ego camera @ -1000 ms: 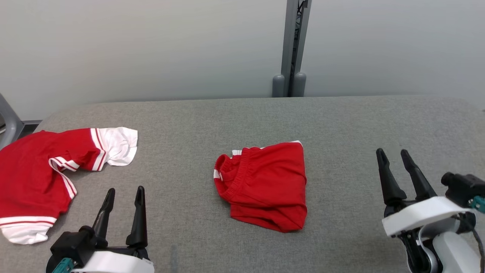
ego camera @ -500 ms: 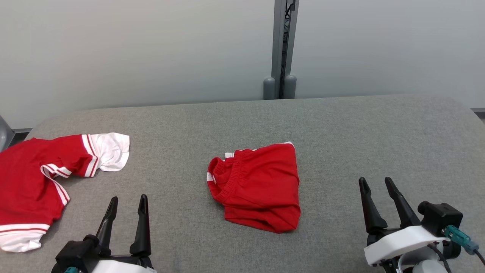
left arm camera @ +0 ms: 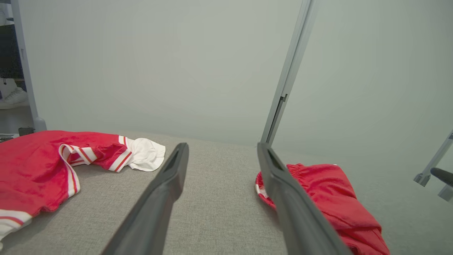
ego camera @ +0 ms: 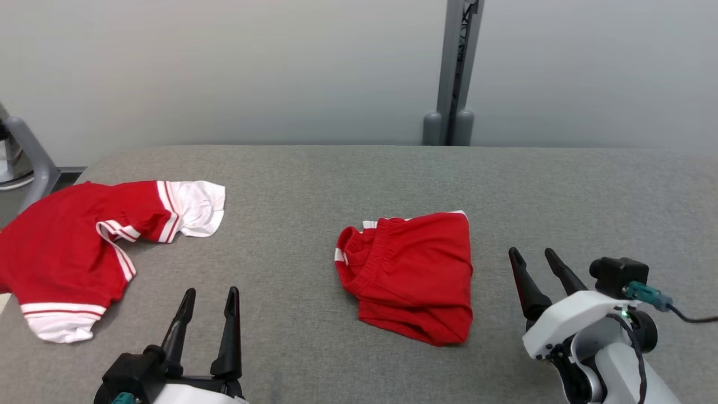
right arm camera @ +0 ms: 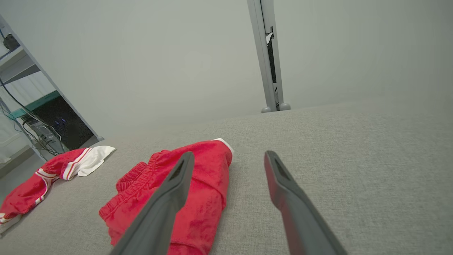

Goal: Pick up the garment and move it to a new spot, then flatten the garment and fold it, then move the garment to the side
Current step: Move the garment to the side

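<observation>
We see shorts [ego camera: 412,275] at middle of table [ego camera: 314,179], bunched in compact fold, waistband toward our left. We judge them still to be handled. Shirt [ego camera: 61,247] sprawls crumpled at left edge, perhaps overhanging, hard to tell. Likely not next garment. Left claw [ego camera: 212,290] and right claw [ego camera: 531,251] hover low, fingers spread wide, nothing held. They flank shorts, clear of cloth.
</observation>
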Robot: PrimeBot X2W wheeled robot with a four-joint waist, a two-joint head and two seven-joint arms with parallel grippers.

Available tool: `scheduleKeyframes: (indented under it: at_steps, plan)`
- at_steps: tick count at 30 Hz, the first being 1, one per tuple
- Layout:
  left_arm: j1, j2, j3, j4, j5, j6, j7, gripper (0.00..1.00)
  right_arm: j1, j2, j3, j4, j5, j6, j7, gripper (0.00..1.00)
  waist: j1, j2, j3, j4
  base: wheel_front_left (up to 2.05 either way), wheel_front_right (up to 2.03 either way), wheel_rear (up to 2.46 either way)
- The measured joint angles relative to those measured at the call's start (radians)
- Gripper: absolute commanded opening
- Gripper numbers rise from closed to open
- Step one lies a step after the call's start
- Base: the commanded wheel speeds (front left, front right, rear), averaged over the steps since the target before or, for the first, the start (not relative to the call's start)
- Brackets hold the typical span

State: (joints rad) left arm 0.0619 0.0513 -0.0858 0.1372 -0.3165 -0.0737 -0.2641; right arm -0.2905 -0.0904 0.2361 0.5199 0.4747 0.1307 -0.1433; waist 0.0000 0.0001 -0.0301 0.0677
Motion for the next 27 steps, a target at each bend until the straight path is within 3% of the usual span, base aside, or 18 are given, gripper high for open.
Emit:
scheduleKeyframes:
  at_steps: [5,14,19,24,25,26,27]
  plan:
    - [-0.005,-0.001,-0.028,0.004,0.000,-0.002,0.000,1.00,-0.090,0.007,0.001,0.159,0.085,0.000,0.123,1.00,0.0000,0.0000,0.007,0.060,0.00,0.00,0.00]
    - [-0.040,-0.002,-0.051,0.011,-0.009,-0.005,0.000,1.00,-0.259,-0.012,-0.016,0.401,0.114,0.000,0.249,1.00,0.0000,-0.0001,0.056,0.159,0.00,0.00,0.00]
    - [-0.060,-0.003,-0.066,0.016,-0.013,-0.005,0.000,1.00,-0.334,-0.020,-0.037,0.553,0.126,0.000,0.371,1.00,0.0000,0.0000,0.088,0.199,0.00,0.00,0.00]
    - [-0.069,-0.002,-0.073,0.020,-0.021,-0.005,0.000,1.00,-0.372,-0.015,-0.045,0.621,0.136,0.000,0.403,1.00,0.0000,0.0000,0.104,0.227,0.00,0.00,0.00]
    - [-0.069,-0.002,-0.073,0.021,-0.021,-0.005,0.000,1.00,-0.372,-0.012,-0.043,0.623,0.141,0.000,0.406,0.89,0.0000,0.0000,0.104,0.229,0.00,0.00,0.00]
    - [-0.069,-0.002,-0.073,0.022,-0.021,-0.005,0.000,1.00,-0.372,-0.010,-0.041,0.622,0.148,0.000,0.407,0.24,0.0000,0.0000,0.103,0.229,0.00,0.00,0.00]
    - [-0.069,-0.002,-0.073,0.023,-0.021,-0.004,0.000,1.00,-0.371,-0.007,-0.039,0.621,0.156,0.000,0.407,0.00,0.0000,0.0000,0.101,0.229,0.00,0.00,0.00]
